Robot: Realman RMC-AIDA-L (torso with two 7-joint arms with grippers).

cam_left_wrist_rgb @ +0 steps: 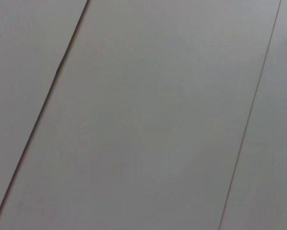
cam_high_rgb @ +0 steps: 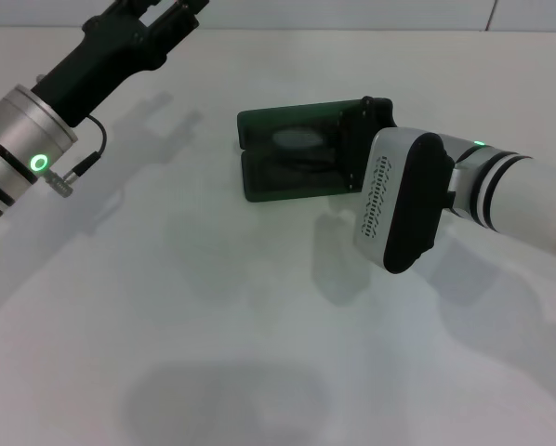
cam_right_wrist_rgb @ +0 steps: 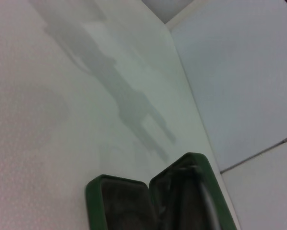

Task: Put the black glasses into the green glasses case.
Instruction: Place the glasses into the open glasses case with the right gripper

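Lying open near the desk's [cam_high_rgb: 213, 353] far edge, the green glasses case [cam_high_rgb: 292, 163] may or may not hold the black glasses [cam_high_rgb: 292, 167] yet; right gripper [cam_high_rgb: 366, 121] just above its end, fingers unreadable; left gripper [cam_high_rgb: 166, 9] parked far-left.

green glasses case [cam_high_rgb: 292, 153] glossy outside, lining matt.

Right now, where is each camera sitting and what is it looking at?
Head view: up on the robot's head, looking down at the white table and the open green glasses case; both arms show, the right tool at the case.
Left wrist view: on the raised left arm, seeing only plain pale panels.
Right wrist view: on the right arm, low by the case.
Head and right wrist views share the case.
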